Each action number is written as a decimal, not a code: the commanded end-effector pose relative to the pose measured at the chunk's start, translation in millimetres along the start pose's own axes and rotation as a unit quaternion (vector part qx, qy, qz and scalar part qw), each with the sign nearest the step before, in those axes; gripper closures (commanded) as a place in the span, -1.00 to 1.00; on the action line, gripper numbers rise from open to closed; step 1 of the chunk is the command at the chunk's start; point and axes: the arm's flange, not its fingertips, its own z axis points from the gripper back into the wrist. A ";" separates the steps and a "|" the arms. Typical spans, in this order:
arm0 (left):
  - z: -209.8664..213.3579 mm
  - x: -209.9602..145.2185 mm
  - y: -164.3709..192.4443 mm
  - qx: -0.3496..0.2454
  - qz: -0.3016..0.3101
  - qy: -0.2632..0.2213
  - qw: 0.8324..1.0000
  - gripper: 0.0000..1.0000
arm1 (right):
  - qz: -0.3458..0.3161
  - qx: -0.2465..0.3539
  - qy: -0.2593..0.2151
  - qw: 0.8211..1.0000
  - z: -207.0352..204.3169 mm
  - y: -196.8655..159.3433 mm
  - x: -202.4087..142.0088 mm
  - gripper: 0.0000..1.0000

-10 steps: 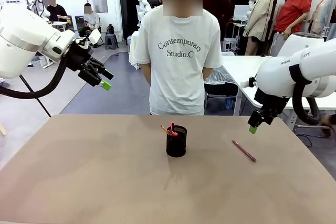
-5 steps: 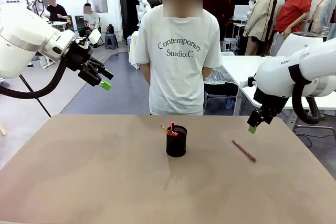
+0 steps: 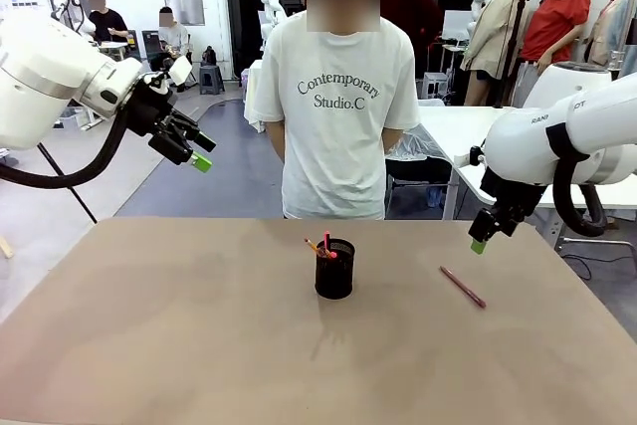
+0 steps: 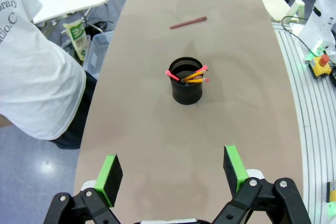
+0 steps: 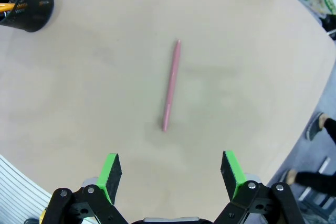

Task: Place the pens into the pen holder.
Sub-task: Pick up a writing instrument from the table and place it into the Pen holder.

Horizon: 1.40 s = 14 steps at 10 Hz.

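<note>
A small black wire-mesh cylindrical pen holder [image 3: 334,271] stands upright near the middle of the brown tabletop [image 3: 149,335], just in front of a person in a white printed T-shirt [image 3: 338,97] who stands at the far edge. A yellow-orange pencil [image 4: 195,76] and a pen with a red end [image 4: 169,72] lean inside the cup, their tips poking above the rim. A thin pinkish-red pen [image 3: 463,287] lies flat on the table, well apart from the holder on the robot's right. The right gripper [image 3: 481,238] hangs above the table near that pen and touches nothing. In the right wrist view its green-padded fingers [image 5: 111,169] stand wide apart, with nothing between them and the pen [image 5: 171,85] lying on the table beyond them. The left gripper [image 3: 203,149] is raised high over the table's left far corner, tilted toward the holder, and its fingers [image 4: 110,173] are likewise spread and empty.
</note>
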 end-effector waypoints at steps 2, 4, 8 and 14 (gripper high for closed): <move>1.7 -0.3 0.1 0.002 -0.003 0.000 1.000 -1.00 | 0.006 0.023 0.030 0.999 -10.0 2.0 13.3 -1.00; 1.7 -0.3 0.1 0.002 -0.003 0.000 1.000 -1.00 | 0.002 0.023 0.052 0.998 -27.9 -7.8 37.8 -1.00; 1.7 -0.3 0.1 0.002 -0.003 0.000 1.000 -1.00 | 0.004 0.042 0.099 0.994 -77.0 -0.9 49.8 -1.00; 1.7 -0.3 0.1 0.002 -0.003 0.000 1.000 -1.00 | -0.003 0.043 0.103 0.994 -120.9 -4.6 49.4 -1.00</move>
